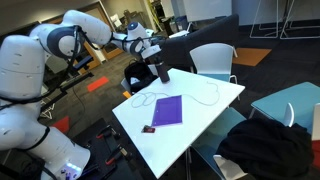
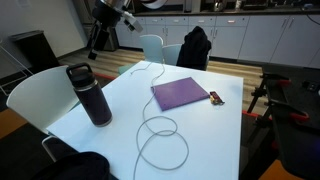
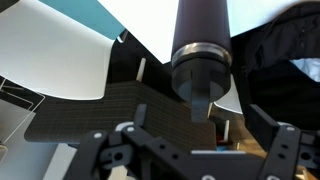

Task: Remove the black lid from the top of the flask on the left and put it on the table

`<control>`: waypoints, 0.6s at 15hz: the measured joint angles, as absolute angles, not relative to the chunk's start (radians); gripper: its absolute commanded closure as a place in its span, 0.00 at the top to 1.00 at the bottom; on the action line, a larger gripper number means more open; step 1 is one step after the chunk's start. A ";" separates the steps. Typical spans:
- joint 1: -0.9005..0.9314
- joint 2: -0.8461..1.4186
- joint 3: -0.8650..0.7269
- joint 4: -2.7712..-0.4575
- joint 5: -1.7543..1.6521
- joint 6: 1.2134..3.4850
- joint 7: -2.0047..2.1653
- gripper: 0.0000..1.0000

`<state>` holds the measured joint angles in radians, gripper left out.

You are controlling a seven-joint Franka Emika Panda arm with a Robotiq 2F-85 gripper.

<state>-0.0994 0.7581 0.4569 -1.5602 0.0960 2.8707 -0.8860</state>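
The dark flask (image 1: 162, 73) stands upright near a far corner of the white table (image 1: 200, 105); it also shows in an exterior view (image 2: 94, 102). The black lid (image 2: 79, 73) sits on top of it. In the wrist view, which stands upside down, the flask (image 3: 205, 25) fills the upper middle, with the lid (image 3: 202, 72) and its strap toward my jaws. My gripper (image 3: 200, 150) is open and empty. In an exterior view it (image 1: 149, 48) hovers just above and beside the flask.
A purple pad (image 2: 180, 94) lies mid-table with a small dark-red object (image 2: 215, 98) beside it. A white cable (image 2: 160, 135) loops across the table. White chairs (image 2: 35, 95) and a chair with a black jacket (image 2: 195, 45) surround the table.
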 measured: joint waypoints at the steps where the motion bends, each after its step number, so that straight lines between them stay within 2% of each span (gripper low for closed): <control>1: -0.121 0.769 0.483 -1.551 0.103 2.865 -0.886 1.00; 9: -0.166 0.848 0.560 -1.455 0.111 2.722 -0.886 1.00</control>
